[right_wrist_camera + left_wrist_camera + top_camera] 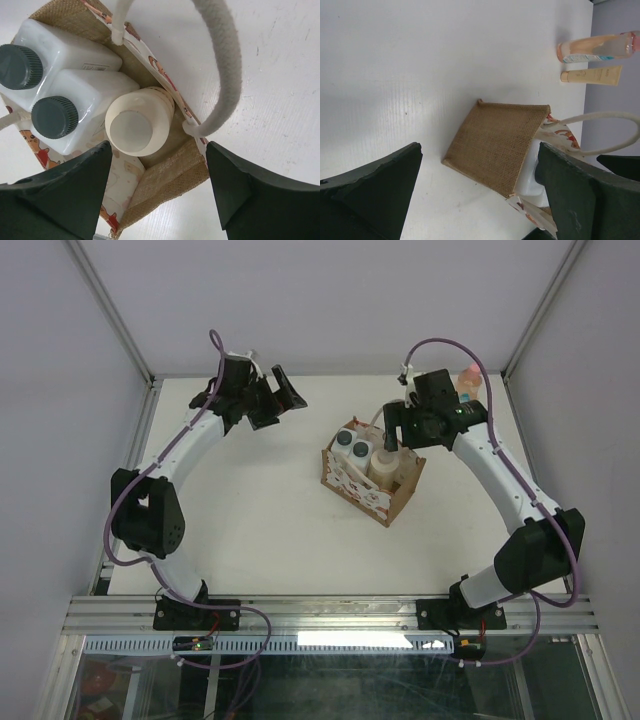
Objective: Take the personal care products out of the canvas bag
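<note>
The canvas bag (368, 483) stands upright at mid-table, its patterned side toward the arms. In it are two white bottles with dark caps (352, 447) and a cream bottle with a round lid (382, 464). The right wrist view looks down on the white bottles (75, 92), the cream bottle (135, 127), the bag's burlap end wall (167, 180) and a rope handle (222, 60). My right gripper (396, 428) is open and empty just above the bag's far end (157, 192). The peach-orange bottle (468, 380) stands on the table at the back right. My left gripper (277, 400) is open and empty, to the bag's back left.
In the left wrist view the bag's burlap side (495, 145) lies between my open fingers (370, 195), with the peach-orange bottle (597, 47) and a cream tube (592, 76) on the table beyond it. White walls close in the table at the back and both sides.
</note>
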You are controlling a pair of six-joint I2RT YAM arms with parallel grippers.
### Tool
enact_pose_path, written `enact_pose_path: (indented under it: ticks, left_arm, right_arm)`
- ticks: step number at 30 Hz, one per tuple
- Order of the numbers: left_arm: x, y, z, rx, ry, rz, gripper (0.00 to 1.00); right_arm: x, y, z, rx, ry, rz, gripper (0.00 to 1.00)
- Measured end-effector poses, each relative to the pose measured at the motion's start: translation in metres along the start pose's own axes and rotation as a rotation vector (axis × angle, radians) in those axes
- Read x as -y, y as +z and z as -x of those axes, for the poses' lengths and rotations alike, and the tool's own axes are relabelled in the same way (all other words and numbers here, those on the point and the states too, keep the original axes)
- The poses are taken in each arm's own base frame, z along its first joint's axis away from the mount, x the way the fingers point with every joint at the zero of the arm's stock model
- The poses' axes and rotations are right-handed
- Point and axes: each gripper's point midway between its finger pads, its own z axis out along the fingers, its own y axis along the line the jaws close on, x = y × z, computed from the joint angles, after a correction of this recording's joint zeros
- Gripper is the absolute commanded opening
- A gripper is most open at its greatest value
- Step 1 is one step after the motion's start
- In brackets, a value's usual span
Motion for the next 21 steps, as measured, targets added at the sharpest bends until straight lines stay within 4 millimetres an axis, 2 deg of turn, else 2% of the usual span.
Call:
enact_pose_path:
  ticks: [3,5,11,21]
  left_arm:
    - [0.004,-0.002,0.003,0.013,-0.003,-0.012,0.99]
    - [0.006,0.0,0.002,0.018,-0.01,-0.018,0.99]
    - [0.016,0.003,-0.006,0.01,-0.011,-0.038,0.99]
    - [0.016,0.004,-0.006,0.018,-0.01,-0.028,0.99]
  right_arm:
    - [0.001,0.004,-0.006,-0.014,-0.013,-0.002,0.8]
    - [0.002,0.006,-0.01,-0.026,-0.019,-0.003,0.84]
    - [0.002,0.008,-0.014,-0.035,-0.031,0.004,0.85]
    - [0.005,0.022,-0.036,-0.09,-0.047,0.003,0.86]
